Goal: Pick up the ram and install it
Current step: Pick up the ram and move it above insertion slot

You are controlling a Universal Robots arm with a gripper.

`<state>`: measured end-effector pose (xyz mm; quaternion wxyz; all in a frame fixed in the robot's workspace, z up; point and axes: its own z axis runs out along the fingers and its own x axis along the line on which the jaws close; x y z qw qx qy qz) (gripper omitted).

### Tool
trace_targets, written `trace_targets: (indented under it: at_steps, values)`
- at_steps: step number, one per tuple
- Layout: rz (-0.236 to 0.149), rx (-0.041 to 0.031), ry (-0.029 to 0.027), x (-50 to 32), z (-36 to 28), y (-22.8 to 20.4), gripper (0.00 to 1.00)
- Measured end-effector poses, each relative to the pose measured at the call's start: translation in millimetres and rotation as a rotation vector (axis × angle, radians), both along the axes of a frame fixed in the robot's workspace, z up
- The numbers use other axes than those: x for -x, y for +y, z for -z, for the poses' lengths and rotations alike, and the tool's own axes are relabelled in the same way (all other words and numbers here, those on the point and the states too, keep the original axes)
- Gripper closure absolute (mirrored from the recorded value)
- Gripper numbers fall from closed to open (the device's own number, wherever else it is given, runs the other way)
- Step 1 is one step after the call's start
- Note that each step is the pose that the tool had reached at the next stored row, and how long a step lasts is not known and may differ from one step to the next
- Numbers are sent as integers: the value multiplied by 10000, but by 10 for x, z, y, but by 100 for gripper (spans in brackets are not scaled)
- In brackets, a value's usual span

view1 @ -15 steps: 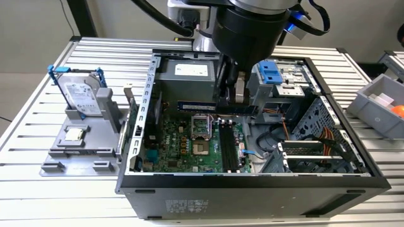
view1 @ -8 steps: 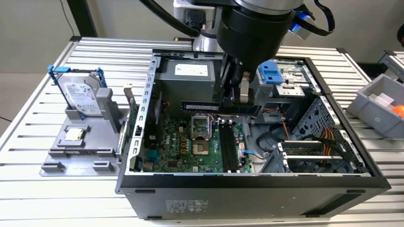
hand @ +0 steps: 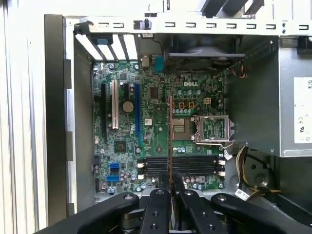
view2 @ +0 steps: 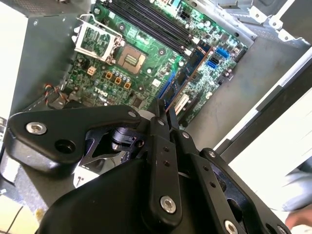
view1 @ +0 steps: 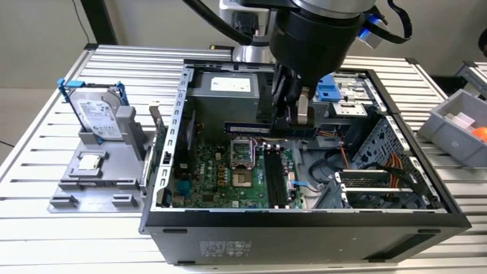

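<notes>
One hand around one ram

The ram, a long, thin blue-green stick with a pale label, hangs level on edge in the gripper's jaws. It is held above the motherboard, crosswise to the memory slots.

Exterior view looks down on the whole case; both wrist views sit just behind the gripper, looking past the ram to the motherboard.
</notes>
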<state>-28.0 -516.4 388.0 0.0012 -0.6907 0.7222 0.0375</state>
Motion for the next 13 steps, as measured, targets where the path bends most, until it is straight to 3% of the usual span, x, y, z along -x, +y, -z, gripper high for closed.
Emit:
trace_targets:
  at_steps: [13]
  values:
    - [-1,0,1,-80,0,0,100]
